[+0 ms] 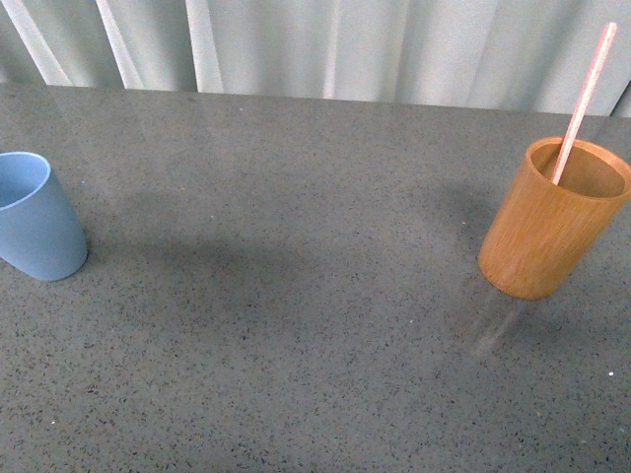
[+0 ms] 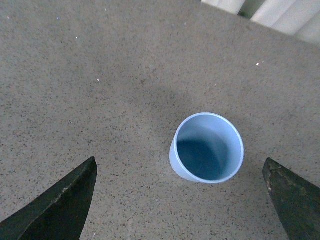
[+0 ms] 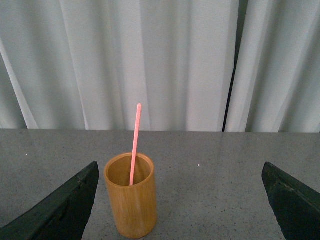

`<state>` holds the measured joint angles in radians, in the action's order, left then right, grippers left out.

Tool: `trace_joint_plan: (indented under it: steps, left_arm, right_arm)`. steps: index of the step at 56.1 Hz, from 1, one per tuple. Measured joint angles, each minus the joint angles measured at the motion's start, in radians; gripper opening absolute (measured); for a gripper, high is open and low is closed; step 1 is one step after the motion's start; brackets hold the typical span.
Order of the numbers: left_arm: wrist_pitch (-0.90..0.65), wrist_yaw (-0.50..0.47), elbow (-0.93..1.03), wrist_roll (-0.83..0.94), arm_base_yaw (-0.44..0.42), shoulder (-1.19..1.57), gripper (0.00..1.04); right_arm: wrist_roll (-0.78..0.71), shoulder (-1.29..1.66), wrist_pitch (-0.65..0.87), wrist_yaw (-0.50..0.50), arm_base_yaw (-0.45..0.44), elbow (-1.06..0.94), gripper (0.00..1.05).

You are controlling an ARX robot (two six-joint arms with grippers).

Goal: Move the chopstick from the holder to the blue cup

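The orange-brown holder (image 1: pixel 552 219) stands upright at the table's right side, with the pinkish-red chopstick (image 1: pixel 586 99) leaning out of it. The light blue cup (image 1: pixel 35 217) stands at the far left edge of the front view. Neither arm shows in the front view. In the left wrist view my left gripper (image 2: pixel 182 200) is open above the table, and the blue cup (image 2: pixel 207 147), seen from above and empty, lies ahead between its dark fingers (image 2: pixel 60 205). In the right wrist view my right gripper (image 3: pixel 180 205) is open, well short of the holder (image 3: pixel 130 195) and chopstick (image 3: pixel 134 145).
The grey speckled table (image 1: pixel 296 325) runs wide between cup and holder. White curtains (image 1: pixel 345 44) hang behind the table's far edge.
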<state>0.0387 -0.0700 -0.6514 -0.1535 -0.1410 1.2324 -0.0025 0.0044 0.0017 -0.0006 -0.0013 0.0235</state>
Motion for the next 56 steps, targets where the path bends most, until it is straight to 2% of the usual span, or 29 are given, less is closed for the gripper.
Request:
trace_joint_plan:
  steps: [13,56]
  left_arm:
    - [-0.036,-0.061,-0.129,-0.003,0.047,0.289,0.98]
    - [-0.019,-0.129,-0.196,-0.008,0.063,0.493,0.98]
  right_arm:
    - [0.0,0.0,0.0,0.0,0.0,0.0,0.95]
    - [0.0,0.0,0.0,0.0,0.0,0.0,0.95]
